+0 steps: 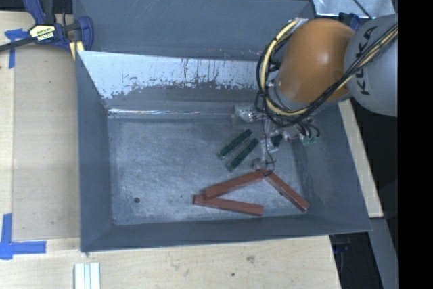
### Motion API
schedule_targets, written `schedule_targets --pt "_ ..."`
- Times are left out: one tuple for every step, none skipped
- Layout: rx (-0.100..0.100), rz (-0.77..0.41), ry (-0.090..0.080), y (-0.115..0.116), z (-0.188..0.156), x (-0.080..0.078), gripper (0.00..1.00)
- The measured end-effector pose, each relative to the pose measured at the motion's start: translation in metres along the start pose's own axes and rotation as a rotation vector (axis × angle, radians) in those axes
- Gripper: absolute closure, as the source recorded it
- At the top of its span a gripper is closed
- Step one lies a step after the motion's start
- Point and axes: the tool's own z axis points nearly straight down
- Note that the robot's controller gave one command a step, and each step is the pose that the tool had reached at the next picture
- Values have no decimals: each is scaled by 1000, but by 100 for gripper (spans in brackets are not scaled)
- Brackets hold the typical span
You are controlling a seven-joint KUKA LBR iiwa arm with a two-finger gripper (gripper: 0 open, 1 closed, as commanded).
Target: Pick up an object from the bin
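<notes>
My gripper [267, 158] hangs under the arm's orange cover at the right of the bin floor. Its tip is just above the spot where two red-brown sticks meet. One of them, a long red-brown stick [233, 186], runs left from there; a shorter red-brown stick [289, 193] slants down to the right. A third red-brown stick [229, 206] lies flat near the front wall. Two dark green bars [237, 147] lie side by side, tilted, just left of the gripper.
A small silvery piece [244, 115] lies by the back wall, behind the green bars. A tiny dark speck [137, 199] sits at the front left. The arm and its cables cover the bin's right side.
</notes>
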Motion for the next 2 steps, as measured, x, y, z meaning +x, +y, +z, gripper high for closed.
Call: schedule_targets --pt "-2 120 6 -9 60 3 0" --pt "0 -46 0 4 57 -11 100"
